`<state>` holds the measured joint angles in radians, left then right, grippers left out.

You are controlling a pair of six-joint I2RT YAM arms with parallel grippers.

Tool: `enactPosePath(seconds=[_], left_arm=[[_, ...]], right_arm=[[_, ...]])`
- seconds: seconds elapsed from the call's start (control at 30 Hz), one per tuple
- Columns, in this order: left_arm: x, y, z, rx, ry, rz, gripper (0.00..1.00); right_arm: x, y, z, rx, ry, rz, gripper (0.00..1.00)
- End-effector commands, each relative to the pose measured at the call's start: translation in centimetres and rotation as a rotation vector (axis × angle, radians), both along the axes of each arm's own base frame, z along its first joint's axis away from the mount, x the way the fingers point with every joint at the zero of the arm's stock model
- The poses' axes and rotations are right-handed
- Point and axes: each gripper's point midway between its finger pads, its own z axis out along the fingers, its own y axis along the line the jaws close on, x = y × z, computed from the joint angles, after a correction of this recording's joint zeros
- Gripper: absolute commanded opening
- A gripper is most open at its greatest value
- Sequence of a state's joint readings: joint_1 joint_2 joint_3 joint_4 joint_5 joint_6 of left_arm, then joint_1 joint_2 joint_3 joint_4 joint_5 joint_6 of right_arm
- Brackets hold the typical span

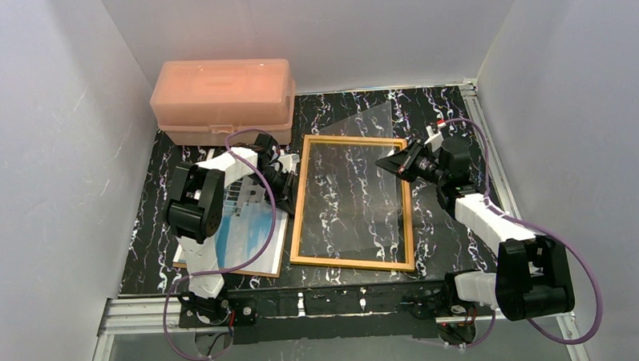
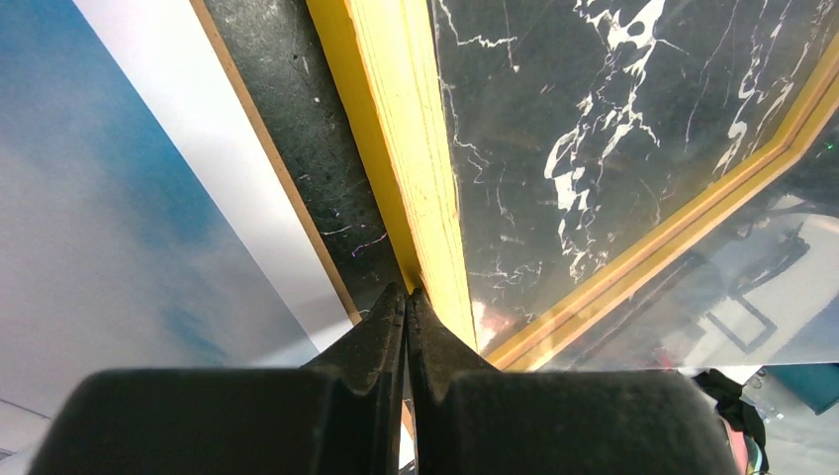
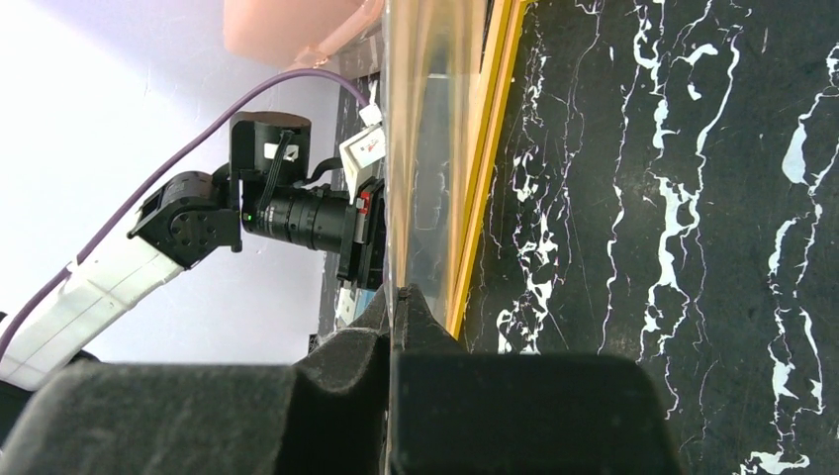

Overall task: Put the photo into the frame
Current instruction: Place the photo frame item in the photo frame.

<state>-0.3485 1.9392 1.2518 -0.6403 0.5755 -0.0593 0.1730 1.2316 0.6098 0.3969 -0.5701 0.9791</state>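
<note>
Frame (image 1: 299, 205), one: thin yellow-orange rectangle, flat at mid-tabletop (image 1: 431, 249) in the top view. Photo (image 1: 242, 235), one: blue-sky print, just left of the frame. Pink box (image 1: 221, 92), one, far left. Left wrist: left jaws closed on nothing, tips at the frame's rail. Right wrist: right jaws gripping one clear pane (image 3: 420, 148) by its edge.
</note>
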Motion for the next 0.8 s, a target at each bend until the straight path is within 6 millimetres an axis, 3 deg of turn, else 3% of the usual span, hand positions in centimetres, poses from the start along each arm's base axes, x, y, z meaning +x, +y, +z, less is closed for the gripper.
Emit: enactPosePath(seconds=[0.0,0.23,0.6,0.77], left_arm=[[0.2,-0.8,2.3,-0.058,-0.027,-0.015,0.0],[0.0,-0.8,2.2,-0.059,-0.022,-0.016,0.0],[-0.2,-0.8,2.1,-0.059,-0.02,-0.019,0.0],[-0.1,-0.8,2.2,-0.061,-0.022,-0.02,0.0]], right_arm=[[-0.2,0.4,0.8,-0.008,-0.032,0.012,0.01],[-0.1,0.5,1.2,-0.05,-0.031,-0.009,0.01],[-0.8,0.2,-0.8,-0.086,0.005,-0.018,0.01],[-1.1,-0.1,-2.7,-0.105,0.043,-0.028,0.01]])
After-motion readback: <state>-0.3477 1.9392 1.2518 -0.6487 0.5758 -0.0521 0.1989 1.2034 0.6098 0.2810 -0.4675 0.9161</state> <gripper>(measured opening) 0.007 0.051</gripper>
